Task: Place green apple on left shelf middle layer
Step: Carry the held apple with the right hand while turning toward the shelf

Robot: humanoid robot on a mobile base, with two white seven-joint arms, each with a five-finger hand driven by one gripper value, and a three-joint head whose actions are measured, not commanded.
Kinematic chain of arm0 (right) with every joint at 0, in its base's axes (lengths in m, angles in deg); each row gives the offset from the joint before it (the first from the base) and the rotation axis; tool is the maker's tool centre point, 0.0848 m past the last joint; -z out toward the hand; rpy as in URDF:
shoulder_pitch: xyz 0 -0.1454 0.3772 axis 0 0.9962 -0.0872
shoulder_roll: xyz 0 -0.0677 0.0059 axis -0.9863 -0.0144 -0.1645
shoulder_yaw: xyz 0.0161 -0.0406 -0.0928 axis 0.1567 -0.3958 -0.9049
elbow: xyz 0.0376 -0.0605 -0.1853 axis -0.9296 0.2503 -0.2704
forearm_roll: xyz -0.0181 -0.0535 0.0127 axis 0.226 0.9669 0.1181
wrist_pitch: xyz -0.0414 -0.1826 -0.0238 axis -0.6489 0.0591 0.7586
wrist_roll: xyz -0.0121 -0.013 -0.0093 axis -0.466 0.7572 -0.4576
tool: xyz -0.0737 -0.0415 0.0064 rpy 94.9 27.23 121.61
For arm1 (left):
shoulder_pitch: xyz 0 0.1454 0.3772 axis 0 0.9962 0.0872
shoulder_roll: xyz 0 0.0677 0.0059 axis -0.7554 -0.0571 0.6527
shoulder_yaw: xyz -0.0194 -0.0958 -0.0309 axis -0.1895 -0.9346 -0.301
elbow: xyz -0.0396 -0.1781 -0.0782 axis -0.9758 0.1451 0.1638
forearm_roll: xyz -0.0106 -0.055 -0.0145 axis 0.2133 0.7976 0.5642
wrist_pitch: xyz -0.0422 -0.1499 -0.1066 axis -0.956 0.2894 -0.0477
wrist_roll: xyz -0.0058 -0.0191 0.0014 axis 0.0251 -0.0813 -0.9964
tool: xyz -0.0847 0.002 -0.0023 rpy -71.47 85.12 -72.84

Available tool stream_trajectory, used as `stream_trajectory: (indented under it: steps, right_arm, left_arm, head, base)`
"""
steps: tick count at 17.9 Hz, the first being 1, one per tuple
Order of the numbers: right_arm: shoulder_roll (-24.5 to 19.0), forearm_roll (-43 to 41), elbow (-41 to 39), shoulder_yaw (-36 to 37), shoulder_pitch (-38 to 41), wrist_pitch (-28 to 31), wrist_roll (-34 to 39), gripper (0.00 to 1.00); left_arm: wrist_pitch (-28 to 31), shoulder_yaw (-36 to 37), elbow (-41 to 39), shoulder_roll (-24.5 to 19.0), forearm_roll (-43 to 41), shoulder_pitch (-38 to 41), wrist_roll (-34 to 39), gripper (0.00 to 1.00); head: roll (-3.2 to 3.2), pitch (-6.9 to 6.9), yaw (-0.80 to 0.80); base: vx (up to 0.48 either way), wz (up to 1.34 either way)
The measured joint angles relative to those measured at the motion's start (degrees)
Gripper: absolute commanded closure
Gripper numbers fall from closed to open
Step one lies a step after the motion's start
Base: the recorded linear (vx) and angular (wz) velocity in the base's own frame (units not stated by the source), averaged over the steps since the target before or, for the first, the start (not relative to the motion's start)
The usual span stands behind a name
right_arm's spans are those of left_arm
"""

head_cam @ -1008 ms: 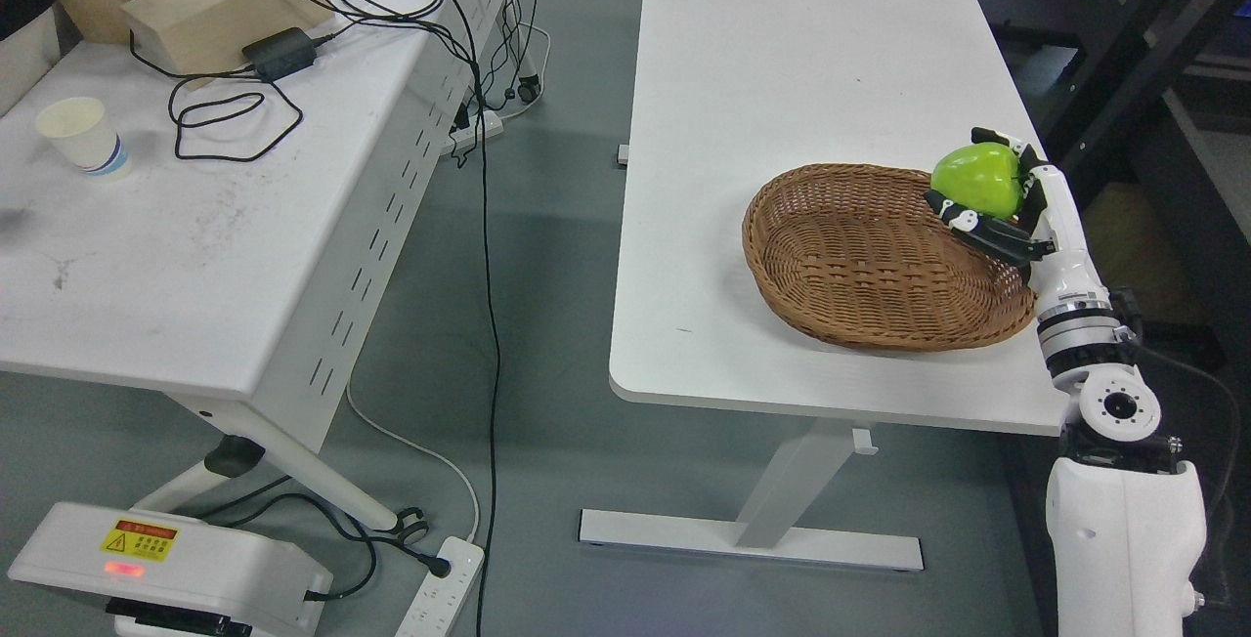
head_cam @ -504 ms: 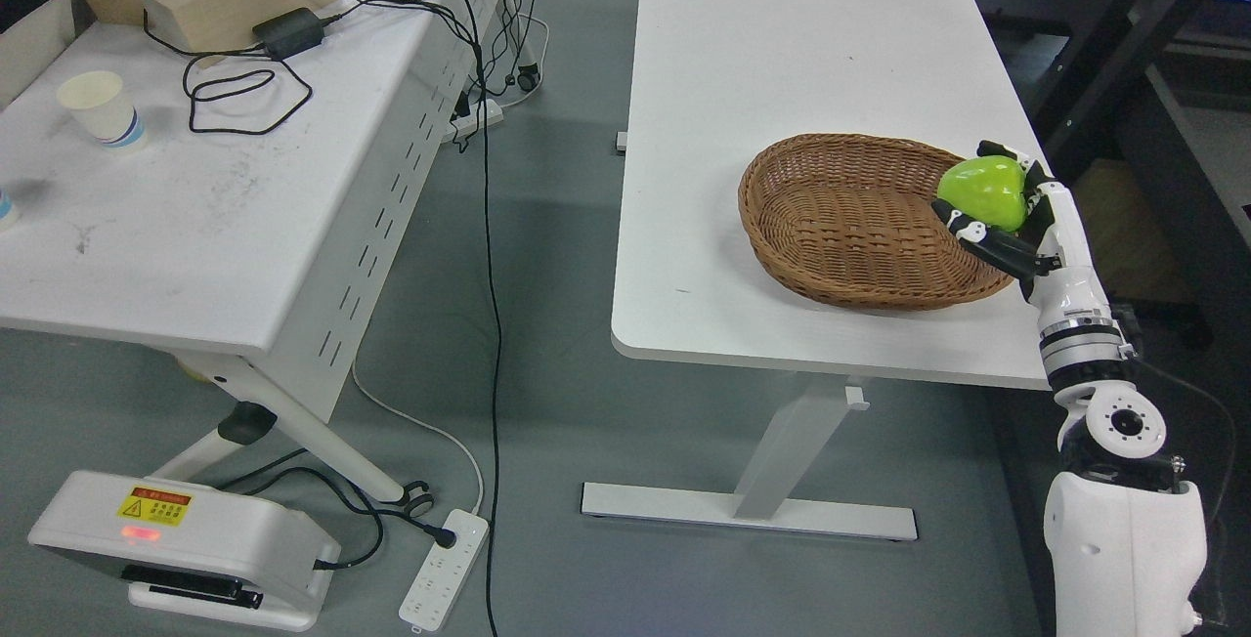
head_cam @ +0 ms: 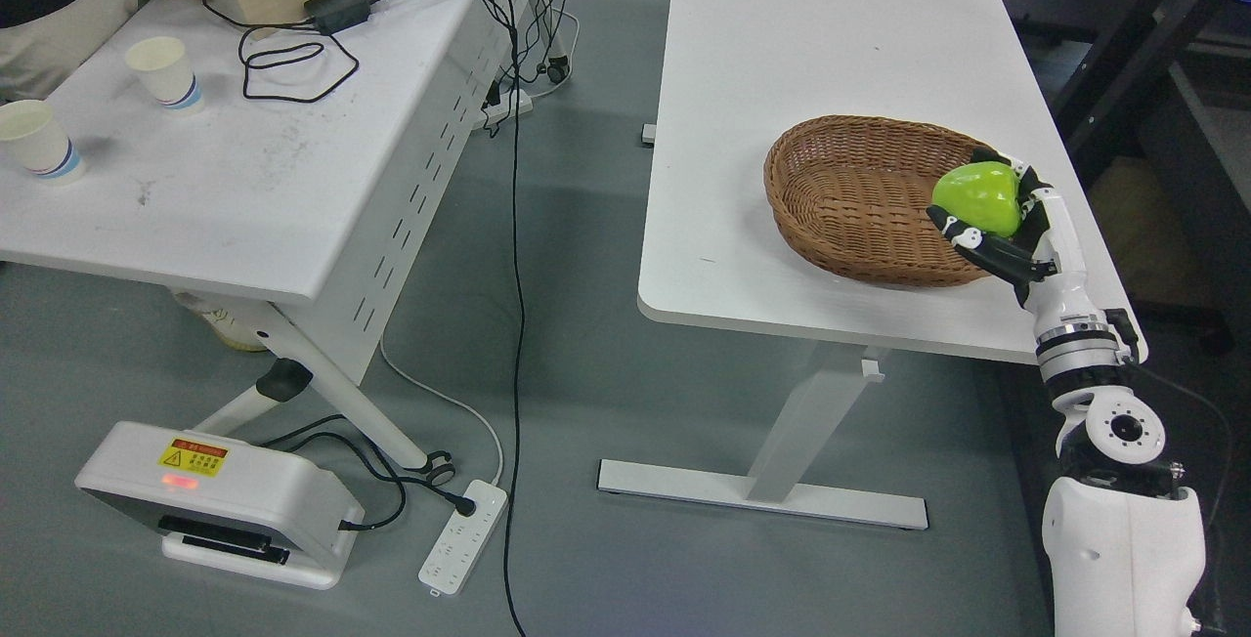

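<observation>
The whole view has shifted, so the camera moved; the right hand (head_cam: 992, 222) still grips the green apple (head_cam: 975, 197) above the basket (head_cam: 841, 197). Keep the grip firm while turning toward the shelf.

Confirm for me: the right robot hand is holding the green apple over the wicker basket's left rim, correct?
Not quite. In the head view the right robot hand grips the green apple over the wicker basket's right rim, not its left.

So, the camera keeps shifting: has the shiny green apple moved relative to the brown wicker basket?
Yes. In the right hand, the green apple went from the wicker basket's far-right rim toward its near-right rim.
</observation>
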Motion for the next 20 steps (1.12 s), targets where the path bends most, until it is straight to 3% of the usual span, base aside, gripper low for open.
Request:
stream_trajectory:
  steps: [20]
  right_arm:
    - [0.6, -0.1, -0.1, -1.7, 2.2, 1.8, 3.3, 0.97]
  left_arm:
    - [0.0, 0.0, 0.0, 0.0, 0.0, 0.0, 0.0, 0.00]
  head:
    - [0.00, 0.00, 0.00]
  base:
    - [-0.151, -0.40]
